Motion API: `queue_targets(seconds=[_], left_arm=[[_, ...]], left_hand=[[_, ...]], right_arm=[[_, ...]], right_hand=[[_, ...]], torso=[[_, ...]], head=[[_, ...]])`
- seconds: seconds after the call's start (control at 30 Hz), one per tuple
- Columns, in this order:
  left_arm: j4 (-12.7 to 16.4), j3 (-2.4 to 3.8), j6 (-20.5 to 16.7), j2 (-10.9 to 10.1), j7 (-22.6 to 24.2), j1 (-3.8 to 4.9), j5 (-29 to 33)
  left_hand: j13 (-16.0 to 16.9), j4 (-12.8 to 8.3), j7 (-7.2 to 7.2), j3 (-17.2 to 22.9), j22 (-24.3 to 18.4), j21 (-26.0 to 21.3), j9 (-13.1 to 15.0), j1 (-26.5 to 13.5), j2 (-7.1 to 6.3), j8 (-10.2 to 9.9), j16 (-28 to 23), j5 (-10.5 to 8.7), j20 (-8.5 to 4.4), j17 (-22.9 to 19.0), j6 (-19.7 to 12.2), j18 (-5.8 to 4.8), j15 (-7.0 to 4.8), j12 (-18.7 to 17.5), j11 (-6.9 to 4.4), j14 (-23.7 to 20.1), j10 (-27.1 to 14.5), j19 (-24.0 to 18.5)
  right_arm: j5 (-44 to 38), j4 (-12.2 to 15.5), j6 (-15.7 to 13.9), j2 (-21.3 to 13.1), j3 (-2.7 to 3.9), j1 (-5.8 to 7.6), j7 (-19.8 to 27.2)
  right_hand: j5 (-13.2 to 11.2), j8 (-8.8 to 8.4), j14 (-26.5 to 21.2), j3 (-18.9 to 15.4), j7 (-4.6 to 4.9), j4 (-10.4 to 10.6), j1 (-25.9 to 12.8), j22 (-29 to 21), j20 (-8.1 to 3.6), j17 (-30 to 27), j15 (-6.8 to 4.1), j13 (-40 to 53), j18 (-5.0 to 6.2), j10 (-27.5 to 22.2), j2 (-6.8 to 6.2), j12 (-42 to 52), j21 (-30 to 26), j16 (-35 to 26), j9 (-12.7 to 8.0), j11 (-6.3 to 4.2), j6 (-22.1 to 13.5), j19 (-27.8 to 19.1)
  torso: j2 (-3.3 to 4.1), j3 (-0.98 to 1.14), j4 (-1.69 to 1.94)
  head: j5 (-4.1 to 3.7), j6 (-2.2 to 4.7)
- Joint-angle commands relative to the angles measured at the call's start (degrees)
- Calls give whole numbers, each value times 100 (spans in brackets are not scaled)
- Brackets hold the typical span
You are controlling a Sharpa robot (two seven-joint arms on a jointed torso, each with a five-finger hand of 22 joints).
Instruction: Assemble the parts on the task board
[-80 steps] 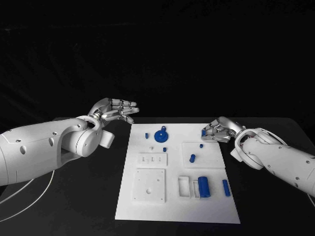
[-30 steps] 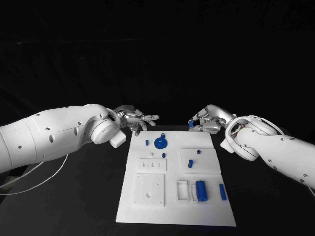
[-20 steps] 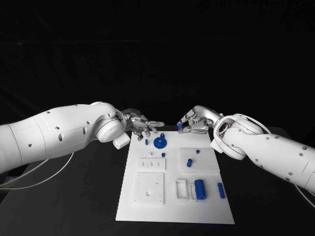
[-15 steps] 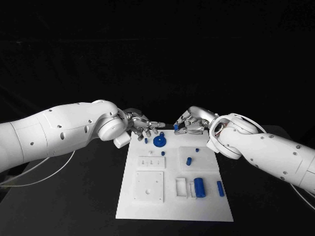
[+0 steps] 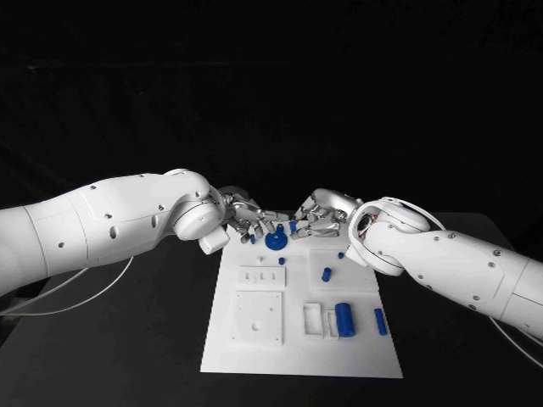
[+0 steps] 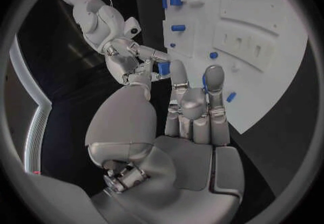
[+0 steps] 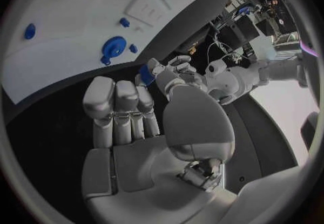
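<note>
Both hands meet at upper centre over the board's far edge: right hand pinches one blue part; left hand nearly shut, holding nothing. One gear lies on the board.

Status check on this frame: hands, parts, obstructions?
Right hand pinching a small blue part. Left hand nearly shut, facing it over the board's far end. Nothing in the way.

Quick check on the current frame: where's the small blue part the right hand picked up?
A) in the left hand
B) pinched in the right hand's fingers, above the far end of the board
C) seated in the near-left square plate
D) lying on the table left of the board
B: the right hand pinches the small blue part near the far end of the white board; the left hand, close by, holds nothing.
</note>
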Motion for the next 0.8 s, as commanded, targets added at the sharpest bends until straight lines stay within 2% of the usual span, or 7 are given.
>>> queue_targets(seconds=[0.03, 0.13, 0.2, 0.57, 0.8], left_arm=[[22, 3, 92, 41, -137, 20, -151], [19, 3, 84, 70, -215, 20, -218], [11, 3, 78, 89, -270, 20, -245], [-57, 3, 116, 200, -493, 20, -391], [-96, 3, 117, 258, -538, 20, -435]], left_hand=[[1, 9, 15, -25, 28, -33, -35, 1, -12, -19, -41, 24, -5, -27, -60, -93, -6, -38, -11, -27, 244, 44], [0, 5, 21, -23, 47, -53, -57, 5, -6, -20, -50, 25, -3, -43, -73, -93, -3, -48, -7, -32, 243, 46], [16, -8, 22, -24, 285, -239, -147, 11, 13, -10, -43, 23, -3, -70, -58, -102, -4, -67, -8, -35, 248, 112], [15, -76, 30, -9, 388, -316, -175, 28, 59, -17, -51, 43, 3, -90, -81, -105, 3, -79, -1, -50, 245, 127], [15, -146, 37, 1, 476, -389, -215, 31, 116, -18, -56, 50, 7, -105, -93, -106, 6, -90, 4, -58, 243, 148]], right_arm=[[-90, 16, 152, 32, -8, 2, -100], [-102, 28, 162, 54, -13, 2, -120], [-110, 33, 173, 67, -15, 2, -136], [-130, 49, 204, 135, -23, 4, -174], [-112, 66, 236, 172, -27, 6, -180]], right_hand=[[33, 17, 2, 21, -42, 1, 46, 678, -18, -8, -25, 4, -40, -21, 16, -17, -28, -40, 116, -13, 76, 358], [33, 17, 2, 21, -42, 1, 46, 678, -18, -8, -25, 4, -40, -21, 16, -17, -28, -40, 116, -13, 76, 358], [38, 17, 2, 16, -44, 7, 38, 677, -18, -7, -24, 7, -40, -19, 12, -14, -34, -42, 114, -14, 77, 360], [50, 15, 2, 12, -44, 14, 34, 674, -18, -10, -24, 4, -38, -24, 4, -20, -49, -51, 112, -15, 72, 360], [50, 15, 2, 12, -44, 14, 34, 674, -18, -10, -24, 4, -38, -24, 4, -20, -49, -51, 112, -15, 72, 360]], torso=[[4, -6, 1], [8, -6, 2], [9, -5, 4], [10, -3, 6], [14, -3, 8]], head=[[11, -5], [5, -13], [4, -12], [-27, -22], [-9, -35]])
